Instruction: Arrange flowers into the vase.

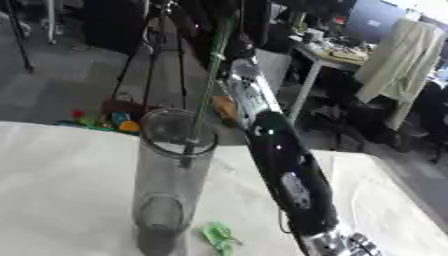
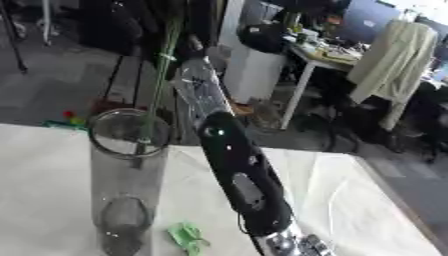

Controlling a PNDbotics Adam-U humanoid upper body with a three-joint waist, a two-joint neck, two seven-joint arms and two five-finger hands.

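Observation:
A tall clear glass vase (image 1: 171, 185) stands on the white table (image 1: 61, 190), left of centre. A thin green flower stem (image 1: 203, 95) slants up out of it, with its lower end inside the vase just below the rim. My right arm rises from the lower right, and its hand (image 1: 236, 50) is high above the vase, curled on the upper part of the stem. The flower head is lost against the dark background. A small green leafy scrap (image 1: 219, 237) lies on the table by the vase's foot. My left hand does not show.
The table's far edge runs just behind the vase. Beyond it are colourful small things on the floor (image 1: 105, 120), tripod legs (image 1: 157, 60), a white desk (image 1: 328, 57) and a pale coat (image 1: 398, 55) hanging at the right.

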